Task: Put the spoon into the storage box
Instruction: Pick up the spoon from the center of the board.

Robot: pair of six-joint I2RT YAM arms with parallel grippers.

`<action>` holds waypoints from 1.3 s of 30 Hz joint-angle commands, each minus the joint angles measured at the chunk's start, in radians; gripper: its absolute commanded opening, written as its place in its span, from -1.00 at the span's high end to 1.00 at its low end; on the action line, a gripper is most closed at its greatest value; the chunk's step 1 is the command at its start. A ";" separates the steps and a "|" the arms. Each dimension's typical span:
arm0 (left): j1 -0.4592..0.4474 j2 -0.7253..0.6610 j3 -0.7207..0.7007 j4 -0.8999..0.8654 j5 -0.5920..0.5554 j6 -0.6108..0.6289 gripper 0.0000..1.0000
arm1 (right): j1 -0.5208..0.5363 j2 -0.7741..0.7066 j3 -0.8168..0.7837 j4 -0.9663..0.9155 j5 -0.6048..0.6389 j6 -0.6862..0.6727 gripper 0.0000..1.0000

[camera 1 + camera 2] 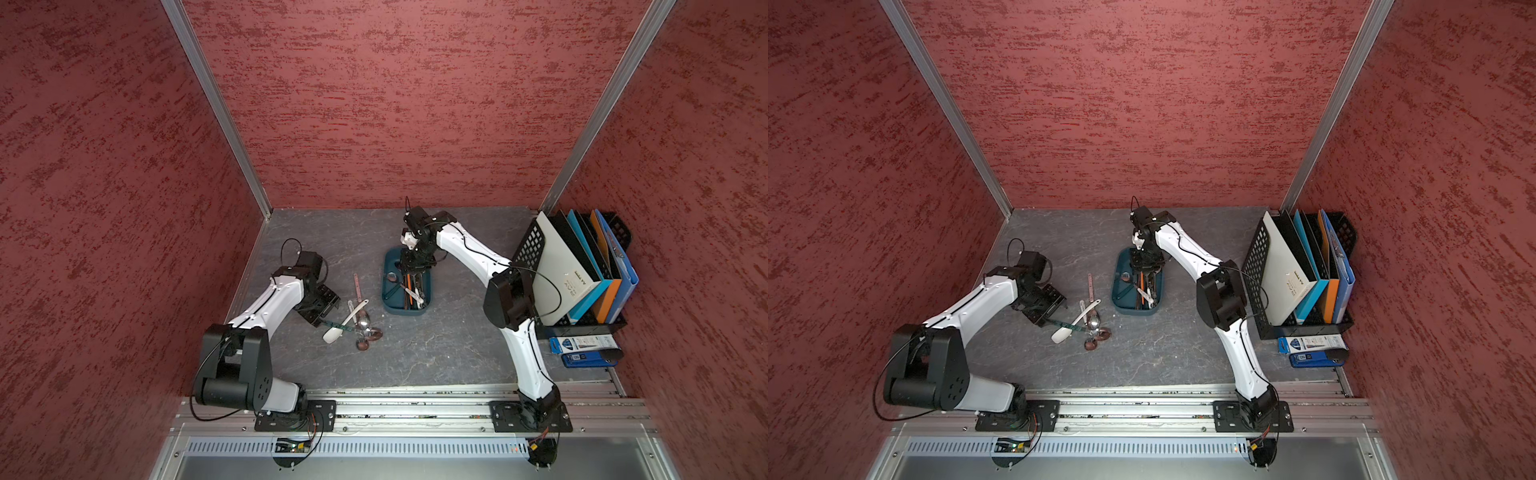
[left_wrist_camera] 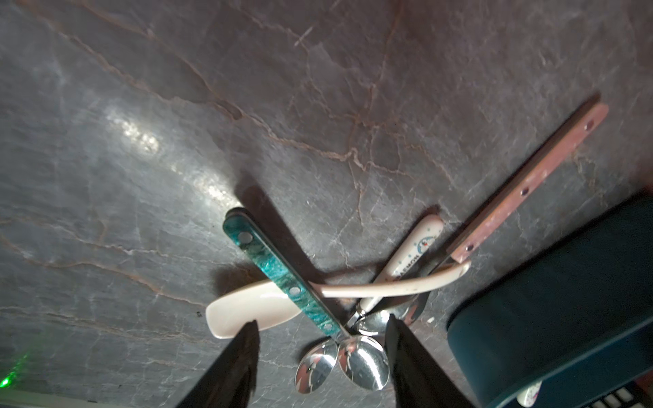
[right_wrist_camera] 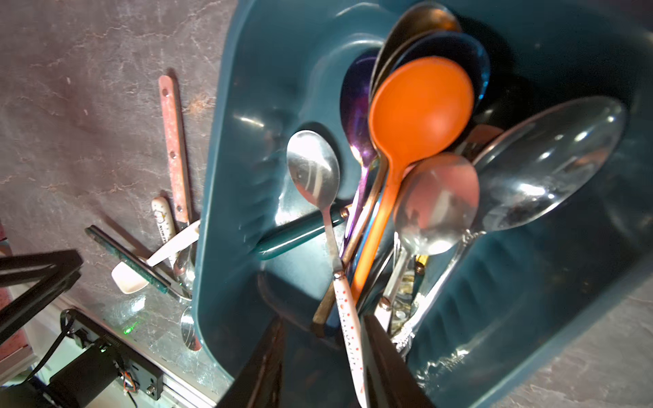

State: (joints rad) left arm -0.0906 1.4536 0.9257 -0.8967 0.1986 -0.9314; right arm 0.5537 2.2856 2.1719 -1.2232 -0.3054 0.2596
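The dark teal storage box (image 1: pixel 388 266) (image 1: pixel 1119 270) lies mid-table and holds several spoons, among them an orange one (image 3: pixel 420 106). My right gripper (image 3: pixel 321 339) (image 1: pixel 411 274) hangs open inside it. A steel spoon (image 3: pixel 312 169) with a white red-dotted handle lies loose below and in front of its jaws. Left of the box, several spoons lie crossed in a pile on the table. They include a green-handled spoon (image 2: pixel 282 275), a white ceramic one (image 2: pixel 254 311) and a pink-handled one (image 2: pixel 530 183). My left gripper (image 2: pixel 323 339) (image 1: pixel 326 318) is open low over the pile, with its fingers near the end of the green handle.
A black mesh file rack (image 1: pixel 528 245) with folders stands at the right wall, with blue boxes (image 1: pixel 582 349) in front of it. Red walls close in the back and both sides. The aluminium rail (image 1: pixel 415 403) that carries both arm bases runs along the front.
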 commanded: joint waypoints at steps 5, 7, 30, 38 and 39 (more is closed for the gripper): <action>0.007 0.028 -0.013 0.015 -0.057 -0.053 -0.09 | -0.007 -0.068 0.016 -0.004 -0.024 -0.030 0.24; 0.007 0.031 -0.015 0.007 -0.064 -0.052 -0.10 | -0.007 -0.066 0.021 -0.007 -0.028 -0.031 0.24; -0.010 0.157 -0.075 0.114 -0.105 -0.055 0.65 | -0.011 -0.071 0.054 -0.032 -0.009 -0.034 0.24; 0.019 0.099 -0.098 0.141 -0.067 -0.061 0.98 | -0.011 -0.123 -0.023 0.040 -0.093 -0.047 0.24; 0.023 0.087 -0.098 0.140 -0.062 -0.065 0.99 | -0.012 -0.130 -0.034 0.051 -0.101 -0.041 0.24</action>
State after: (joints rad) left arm -0.0837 1.5669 0.8444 -0.7856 0.1329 -0.9836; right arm 0.5518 2.2208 2.1616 -1.2144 -0.3576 0.2234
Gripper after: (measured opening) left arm 0.154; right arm 0.383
